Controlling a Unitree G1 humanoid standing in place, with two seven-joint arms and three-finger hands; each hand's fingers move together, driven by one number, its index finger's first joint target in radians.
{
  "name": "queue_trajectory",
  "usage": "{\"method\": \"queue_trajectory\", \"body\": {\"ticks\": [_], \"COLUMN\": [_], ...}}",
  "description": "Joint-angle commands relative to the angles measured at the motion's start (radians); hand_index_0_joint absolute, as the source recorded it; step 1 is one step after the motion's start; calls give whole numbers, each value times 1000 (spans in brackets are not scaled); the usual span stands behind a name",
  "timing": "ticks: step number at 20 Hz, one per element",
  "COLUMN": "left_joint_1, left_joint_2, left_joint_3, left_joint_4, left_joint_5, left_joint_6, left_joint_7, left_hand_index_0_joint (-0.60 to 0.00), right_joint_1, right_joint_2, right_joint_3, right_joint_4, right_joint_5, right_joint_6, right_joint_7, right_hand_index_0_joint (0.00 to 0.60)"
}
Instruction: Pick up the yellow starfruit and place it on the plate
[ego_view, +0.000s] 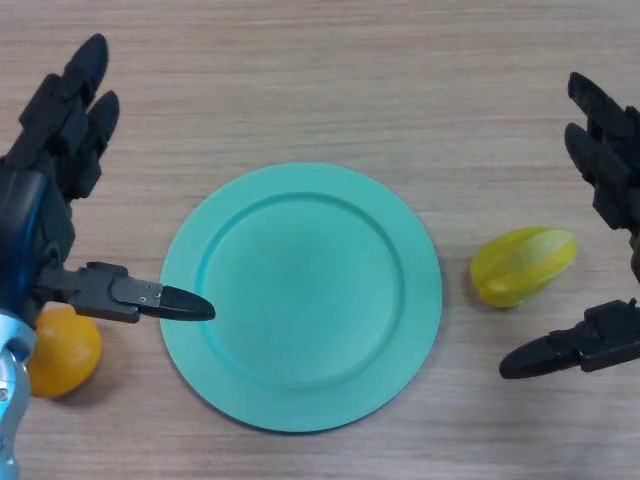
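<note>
- Tabletop (320, 70): pale wood-grain surface carrying every item listed below
- Plate (215, 262): round, teal, raised rim, at the centre of the head view; nothing lies on it; target for the fruit
- Left hand (40, 190): at the view's left edge, fingers straight and spread, thumb tip reaching over the plate's left rim; holds nothing; idle
- Right hand (610, 190): at the view's right edge, fingers straight and wide open, thumb low and forward; holds nothing; the starfruit sits in the gap between fingers and thumb, untouched
- Yellow starfruit (523, 265): ridged, lying on its side just right of the plate, apart from its rim
- Orange fruit (62, 350): round, lower left, partly hidden under the left arm; not part of the task
- Step in hand, as judged: closing on the starfruit; best done by lowering the right hand so fingers and thumb bracket the ridges across the short axis, gripping gently, since the ribbed skin may roll or slip
</note>
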Motion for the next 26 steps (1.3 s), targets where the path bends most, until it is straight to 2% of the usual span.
{"method": "queue_trajectory", "body": {"ticks": [1, 7, 11, 16, 21, 22, 23, 24, 25, 26], "left_joint_1": [-32, -31, -20, -13, -7, -4, -3, 1, 3, 9], "left_joint_2": [34, 28, 31, 30, 31, 31, 32, 33, 33, 30], "left_joint_3": [42, 33, 47, 46, 60, 60, 62, 66, 70, 80], "left_joint_4": [-44, -20, -28, -30, -10, -11, -13, -17, -19, -18], "left_joint_5": [-17, -15, -19, -20, -31, -33, -34, -34, -35, -42], "left_joint_6": [-129, -161, -153, -143, -183, -180, -176, -172, -169, -191], "left_joint_7": [-8, -17, -31, -52, -54, -56, -59, -62, -63, -54], "left_hand_index_0_joint": [0, 0, 0, 0, 0, 0, 0, 0, 0, 0], "right_joint_1": [-20, -40, -85, -199, -276, -278, -280, -284, -289, -310], "right_joint_2": [-23, -30, -46, -77, -88, -88, -87, -83, -80, -89], "right_joint_3": [-77, -77, -52, -19, 17, 19, 22, 30, 36, 55], "right_joint_4": [-44, 4, 141, 473, 720, 731, 743, 765, 784, 857], "right_joint_5": [16, -9, -55, -188, -256, -259, -261, -260, -262, -337], "right_joint_6": [-156, -191, -259, -475, -584, -589, -593, -589, -587, -636], "right_joint_7": [-29, -56, -69, -137, -146, -143, -140, -125, -115, -108], "right_hand_index_0_joint": [0, 0, 0, 0, 0, 150, 250, 400, 500, 600]}}
